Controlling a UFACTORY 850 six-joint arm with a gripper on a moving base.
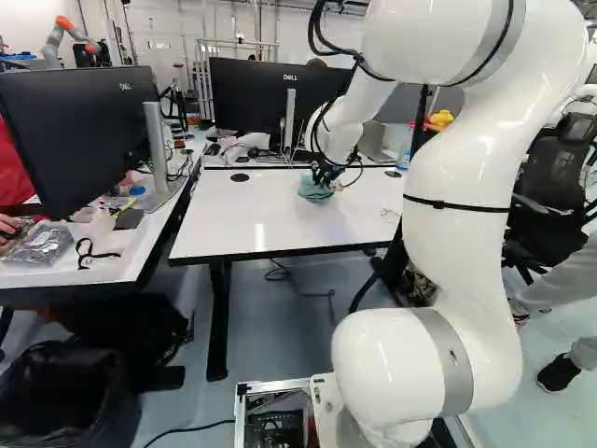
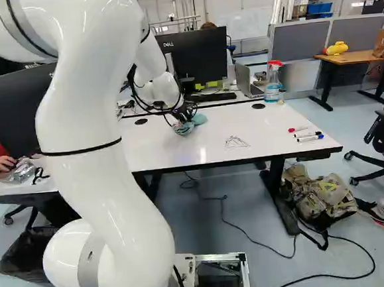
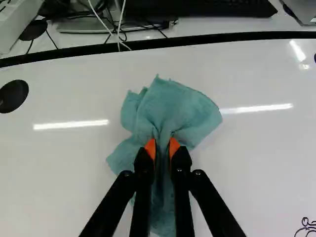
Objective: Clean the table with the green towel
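Observation:
At the far part of the white table (image 1: 270,219) in the left base view, my gripper (image 1: 324,175) points down onto the green towel (image 1: 315,191). The right base view shows the towel (image 2: 190,125) bunched under the gripper (image 2: 184,115). In the wrist view both orange pads of the gripper (image 3: 162,148) pinch a fold of the towel (image 3: 173,106), which spreads ahead and to both sides over the tabletop. Black scribbled lines (image 2: 236,142) mark the table nearer the front edge in the right base view.
Several markers (image 2: 308,136) and a spray bottle (image 2: 273,82) stand or lie at the table's right side. A keyboard (image 2: 209,97) and monitor (image 2: 198,55) are on the desk behind. Another monitor (image 1: 79,140) stands on the left desk; a backpack (image 2: 322,196) lies on the floor.

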